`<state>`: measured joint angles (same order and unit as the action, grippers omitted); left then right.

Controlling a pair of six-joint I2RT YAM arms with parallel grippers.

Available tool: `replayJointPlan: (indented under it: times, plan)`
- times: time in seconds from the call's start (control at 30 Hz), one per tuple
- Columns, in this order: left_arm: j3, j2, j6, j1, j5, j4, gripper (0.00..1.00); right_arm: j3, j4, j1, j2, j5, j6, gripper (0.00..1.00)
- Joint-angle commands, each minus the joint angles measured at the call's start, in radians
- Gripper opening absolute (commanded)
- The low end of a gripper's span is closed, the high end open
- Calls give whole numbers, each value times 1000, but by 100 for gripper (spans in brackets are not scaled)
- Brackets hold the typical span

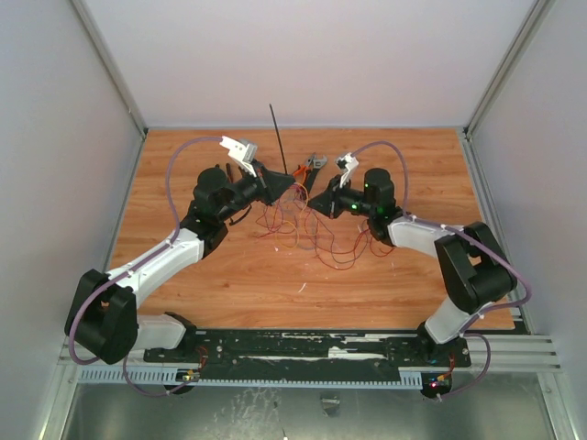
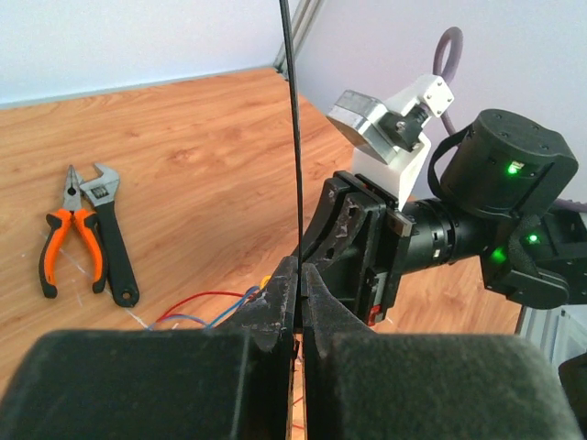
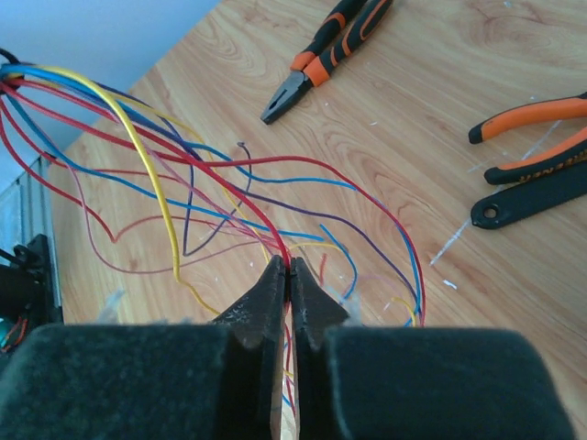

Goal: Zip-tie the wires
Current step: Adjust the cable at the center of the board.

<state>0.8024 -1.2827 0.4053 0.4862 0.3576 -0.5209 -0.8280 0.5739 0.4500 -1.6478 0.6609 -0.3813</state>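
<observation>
The wires (image 1: 321,234) are a loose tangle of thin red, blue, yellow and purple strands on the wooden table between my two grippers; they fan out in the right wrist view (image 3: 183,183). My right gripper (image 3: 290,266) is shut on a bunch of the wires and holds them lifted. My left gripper (image 2: 301,268) is shut on the zip tie (image 2: 293,119), a thin black strip standing straight up from the jaws; it shows in the top view (image 1: 277,137) too. The two grippers (image 1: 292,186) face each other, tips close together (image 1: 314,200).
Orange-handled pliers (image 2: 62,240) and a black wrench (image 2: 110,234) lie on the table behind the wires. A second pair of orange pliers (image 3: 326,55) lies apart from them. White walls close in the back and both sides.
</observation>
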Motion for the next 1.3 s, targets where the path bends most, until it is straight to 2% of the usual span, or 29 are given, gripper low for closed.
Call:
replayJointPlan:
  times: [0.0,0.57,0.93,1.27]
  plan:
    - [27,5,-6,-8,5,-28,0,27,-53,1,80,-45,56,0]
    - [26,13,-10,-8,-5,-22,0,184,-211,-106,279,-134,139,0]
    - [30,13,-14,-8,-8,-19,0,215,-295,-170,346,-162,193,0]
    - [35,8,-17,-8,-9,-19,0,234,-294,-206,372,-139,191,0]
